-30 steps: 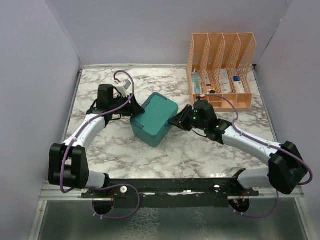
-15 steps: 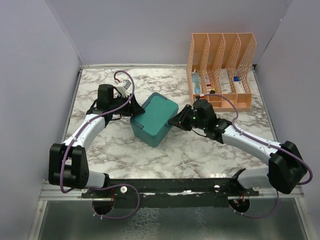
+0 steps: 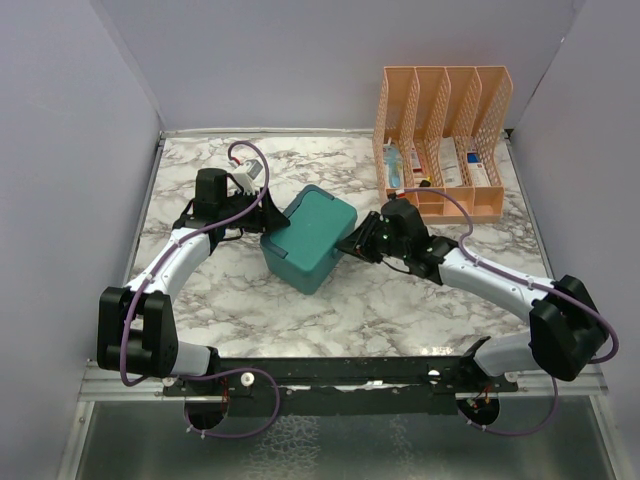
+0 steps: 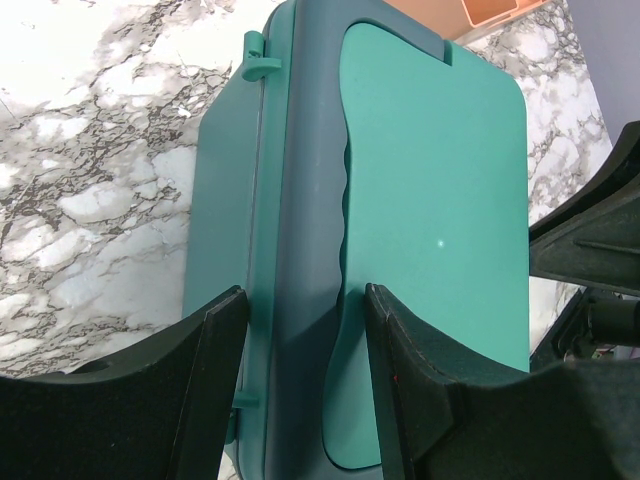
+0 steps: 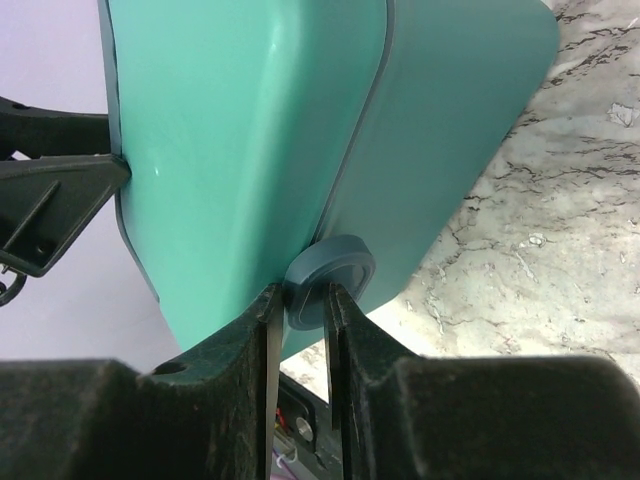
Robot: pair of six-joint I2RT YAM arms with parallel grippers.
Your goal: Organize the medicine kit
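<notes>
The medicine kit (image 3: 310, 238), a teal-green box with its lid down, stands skewed in the middle of the marble table (image 3: 400, 300). My left gripper (image 3: 268, 222) is at its far-left edge. In the left wrist view the kit (image 4: 430, 200) fills the frame, and my left gripper (image 4: 302, 295) is shut across its darker lid rim, one finger on the side wall and one on the lid top. My right gripper (image 3: 350, 245) is at the kit's right side. In the right wrist view my right gripper (image 5: 303, 292) pinches the round dark latch (image 5: 335, 272) on the kit (image 5: 250, 120).
An orange mesh file organizer (image 3: 442, 140) with small boxes and tubes in its slots stands at the back right, close behind the right arm. Grey walls close in the table on three sides. The left gripper's black fingers (image 5: 50, 200) show beyond the kit in the right wrist view.
The right arm has crept slightly left toward the kit. The kit and the left arm have stayed put.
</notes>
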